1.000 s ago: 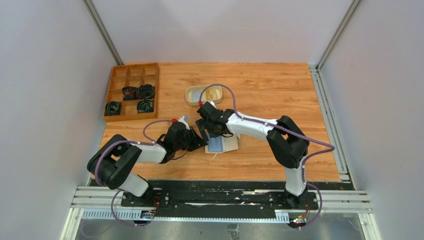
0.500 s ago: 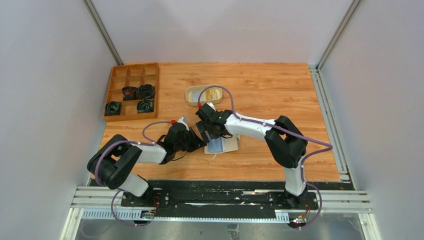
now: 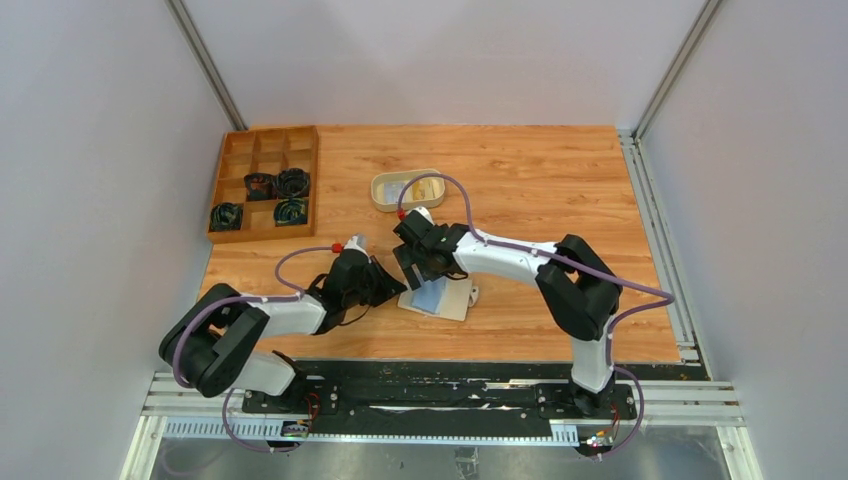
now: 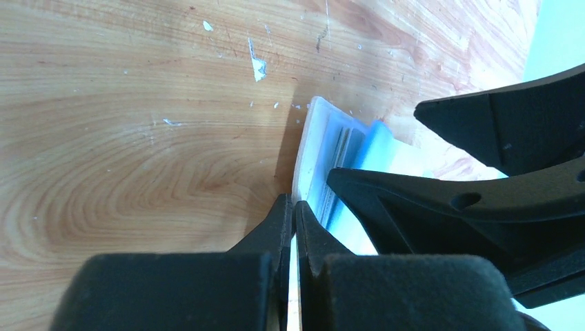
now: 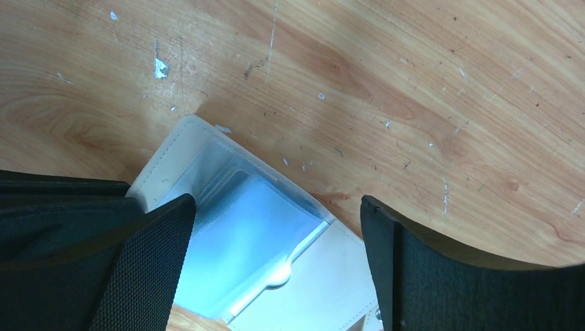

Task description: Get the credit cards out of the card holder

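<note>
The card holder lies open on the table, cream outside with pale blue pockets inside. My left gripper is shut on its cream left edge, and a thin pale strip shows between the closed jaws. My right gripper hovers open just over the pockets, one finger on each side. Whether cards sit in the pockets I cannot tell. Credit cards, one yellow and one whitish, lie in the oval cream tray behind.
A wooden compartment box with several dark coiled items stands at the back left. Bare wood stretches to the right of the tray. The rail with the arm bases runs along the near edge.
The left arm has drawn back to the left with the holder's edge, so the holder has slid slightly nearer and turned. The right gripper has stayed open above it.
</note>
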Robot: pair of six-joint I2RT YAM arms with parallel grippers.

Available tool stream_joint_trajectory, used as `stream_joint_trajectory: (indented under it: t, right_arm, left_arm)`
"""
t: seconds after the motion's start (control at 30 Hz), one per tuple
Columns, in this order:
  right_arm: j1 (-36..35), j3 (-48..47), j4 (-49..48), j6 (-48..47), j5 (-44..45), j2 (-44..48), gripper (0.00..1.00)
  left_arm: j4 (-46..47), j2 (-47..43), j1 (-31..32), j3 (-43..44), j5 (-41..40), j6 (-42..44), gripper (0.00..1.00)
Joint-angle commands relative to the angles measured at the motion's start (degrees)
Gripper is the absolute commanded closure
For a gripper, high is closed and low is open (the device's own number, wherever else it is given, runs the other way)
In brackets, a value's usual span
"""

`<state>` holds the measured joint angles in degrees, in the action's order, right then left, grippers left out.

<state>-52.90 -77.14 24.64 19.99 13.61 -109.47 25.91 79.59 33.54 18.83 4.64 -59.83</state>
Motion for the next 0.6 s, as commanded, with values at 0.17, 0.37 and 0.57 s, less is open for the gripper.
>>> stream_joint_trajectory:
  t: [0.17,0.37,0.57]
  right_arm:
    - [-0.28,2.97,5.81,-1.92,3.33,3.81,0.08]
    - [-0.31,4.87,5.85,-2.41,3.36,6.36,0.08]
    - [-0.27,7.70,6.39,-2.91,4.28,8.71,0.08]
  left_arm:
    - [-3.05,-2.58,-0.25,-2.04,-8.22,-1.42,1.00]
    - [-3.51,-3.08,-0.26,-1.86,-9.12,-1.82,1.00]
    - [-6.74,-5.99,-0.31,-1.72,-12.18,-2.03,1.00]
